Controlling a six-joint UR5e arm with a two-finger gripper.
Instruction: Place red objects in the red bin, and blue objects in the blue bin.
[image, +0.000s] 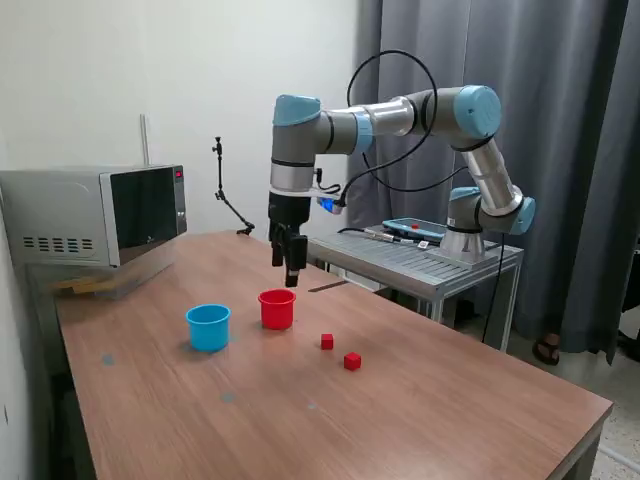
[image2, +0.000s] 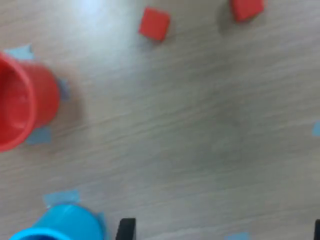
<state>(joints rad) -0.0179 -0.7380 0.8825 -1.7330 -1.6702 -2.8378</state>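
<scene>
The red cup stands upright and open-mouthed on the table, off to one side of the gripper and well apart from it. The light-blue cup stands upright just beside it, toward the exterior view's left of the gripper. Two small red cubes lie on the wood toward the exterior view's right, lower than the gripper: one cube nearer the red cup, the other cube a little farther out. Neither touches a cup.

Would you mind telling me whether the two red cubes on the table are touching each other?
Apart. The exterior view shows bare wood between one red cube and the other red cube.
</scene>
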